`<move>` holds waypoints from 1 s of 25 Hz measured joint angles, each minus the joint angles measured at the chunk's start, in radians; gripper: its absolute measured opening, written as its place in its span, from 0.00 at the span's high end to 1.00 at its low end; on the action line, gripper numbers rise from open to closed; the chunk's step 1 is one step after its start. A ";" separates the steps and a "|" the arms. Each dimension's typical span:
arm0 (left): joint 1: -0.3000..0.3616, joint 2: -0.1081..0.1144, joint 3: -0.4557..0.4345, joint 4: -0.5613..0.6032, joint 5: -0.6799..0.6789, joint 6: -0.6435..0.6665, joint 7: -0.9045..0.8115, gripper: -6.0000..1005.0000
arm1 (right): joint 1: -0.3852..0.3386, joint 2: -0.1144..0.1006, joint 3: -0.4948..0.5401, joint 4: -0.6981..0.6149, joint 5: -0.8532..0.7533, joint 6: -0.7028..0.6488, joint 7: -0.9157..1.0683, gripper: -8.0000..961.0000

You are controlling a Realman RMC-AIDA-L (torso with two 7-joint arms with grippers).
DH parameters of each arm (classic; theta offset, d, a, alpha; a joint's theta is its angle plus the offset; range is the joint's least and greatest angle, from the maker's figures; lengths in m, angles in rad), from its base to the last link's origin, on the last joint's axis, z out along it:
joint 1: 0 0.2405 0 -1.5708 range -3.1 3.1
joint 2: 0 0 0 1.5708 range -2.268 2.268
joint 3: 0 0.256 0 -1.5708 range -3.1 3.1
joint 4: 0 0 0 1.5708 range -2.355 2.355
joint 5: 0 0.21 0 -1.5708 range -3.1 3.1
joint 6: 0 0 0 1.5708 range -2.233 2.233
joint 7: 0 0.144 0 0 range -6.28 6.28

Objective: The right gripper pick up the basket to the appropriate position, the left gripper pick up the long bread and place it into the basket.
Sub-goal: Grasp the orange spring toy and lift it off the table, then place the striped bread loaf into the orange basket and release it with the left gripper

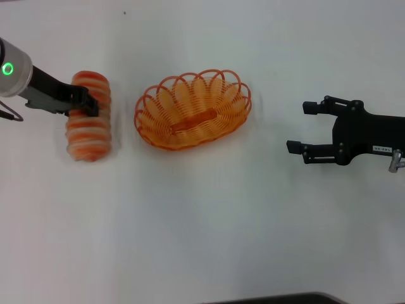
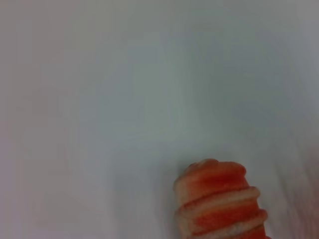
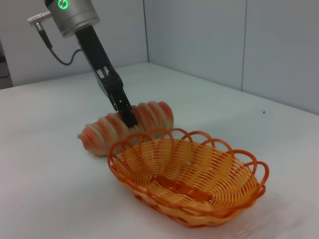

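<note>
On the bench, left end effector (image 1: 84,101) grips long bread (image 1: 89,130) off-centre; loaf could pivot and miss basket (image 1: 192,111). Right end effector (image 1: 299,127) released, well apart.

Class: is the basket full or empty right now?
Empty. The basket shows bare weave inside; the long bread lies outside on the table, at the left gripper.

No word, number or brand can be read anywhere. The only marking is a small pale label strip on the black body of the right hand (image 1: 308,127), and its lettering is too small to make out.
</note>
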 joint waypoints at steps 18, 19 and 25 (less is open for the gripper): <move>-0.144 0.076 -0.077 0.044 -0.210 0.220 0.630 0.67 | 0.001 0.001 -0.004 0.000 0.000 -0.001 0.001 0.04; -0.157 0.061 -0.076 0.051 -0.210 0.222 0.666 0.68 | 0.001 0.001 -0.004 0.000 0.000 -0.001 0.001 0.04; -0.184 -0.031 0.029 0.096 -0.205 0.190 0.807 0.75 | 0.001 0.002 -0.005 0.000 0.000 -0.002 0.001 0.04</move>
